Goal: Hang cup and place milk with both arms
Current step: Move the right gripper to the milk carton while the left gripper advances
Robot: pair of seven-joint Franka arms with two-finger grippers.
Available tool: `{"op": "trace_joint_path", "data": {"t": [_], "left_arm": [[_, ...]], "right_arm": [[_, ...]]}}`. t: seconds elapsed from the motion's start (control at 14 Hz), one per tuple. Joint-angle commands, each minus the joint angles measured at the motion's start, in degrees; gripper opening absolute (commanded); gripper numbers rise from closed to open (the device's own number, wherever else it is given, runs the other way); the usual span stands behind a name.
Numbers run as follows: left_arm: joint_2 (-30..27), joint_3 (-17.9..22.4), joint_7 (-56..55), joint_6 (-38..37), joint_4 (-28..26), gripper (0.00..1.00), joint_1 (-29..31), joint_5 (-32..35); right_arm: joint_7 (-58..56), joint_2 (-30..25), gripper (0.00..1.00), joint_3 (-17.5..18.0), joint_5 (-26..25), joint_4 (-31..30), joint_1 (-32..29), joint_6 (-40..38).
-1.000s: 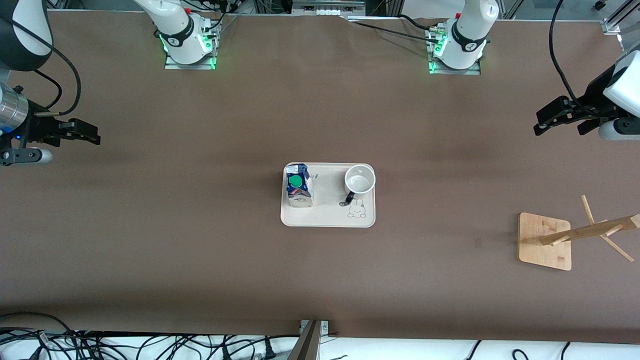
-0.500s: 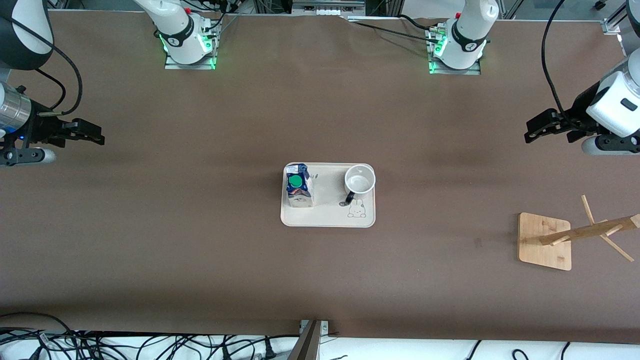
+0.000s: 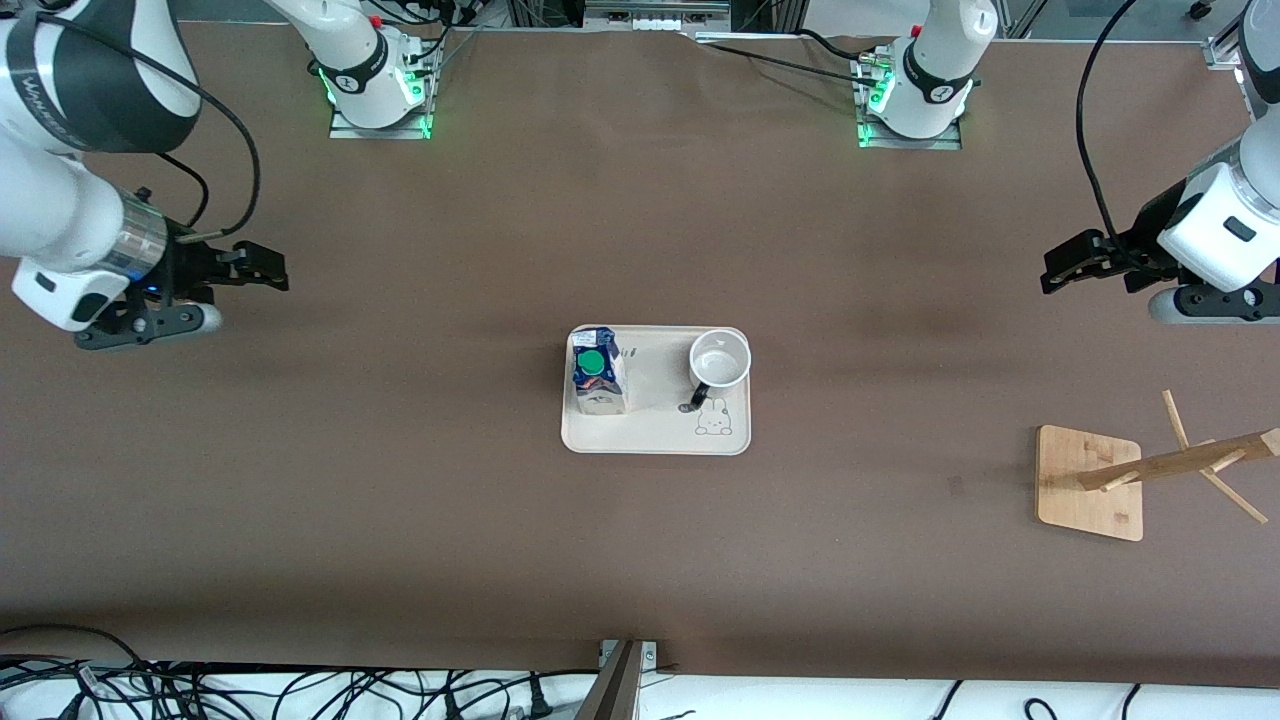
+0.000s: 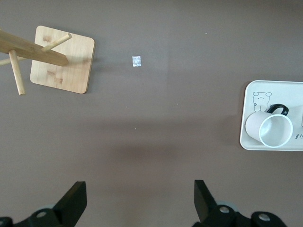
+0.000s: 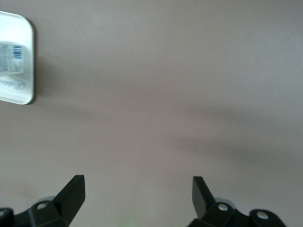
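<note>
The small white mug with a thin black loop handle point(image 3: 719, 362) stands upright on the cream rectangular tray point(image 3: 655, 440) at mid-table, handle toward the front camera. Beside it, toward the right arm's end, stands the blue-topped milk carton with a round green cap point(image 3: 597, 374). Neither is touched. Over the last second the right gripper point(image 3: 262, 268) has swung in over bare brown table toward the tray, and the left gripper point(image 3: 1068, 265) has crept inward; both are spread wide and empty, so the approach is only starting. The bamboo peg rack point(image 3: 1150, 470) waits near the left arm's end.
</note>
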Motion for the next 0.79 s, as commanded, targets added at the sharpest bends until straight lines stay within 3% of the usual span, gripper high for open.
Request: {"op": "trace_joint_path", "data": {"t": [0.0, 0.36, 0.71], "left_arm": [[2.84, -0.17, -0.39, -0.89, 1.44, 1.0, -0.14, 0.32], [4.08, -0.26, -1.97, -2.12, 1.53, 1.0, -3.04, 1.03], [5.75, -0.17, -1.98, -3.35, 1.44, 1.0, -3.05, 1.03]], "right_arm": [[-0.05, 2.17, 1.0, -0.19, 6.77, 3.76, -0.16, -0.55], [3.62, 11.05, 1.0, 0.51, 15.93, 14.75, 3.08, -0.46], [17.08, 15.37, 1.0, 0.42, 16.47, 19.86, 8.97, 4.27]]}}
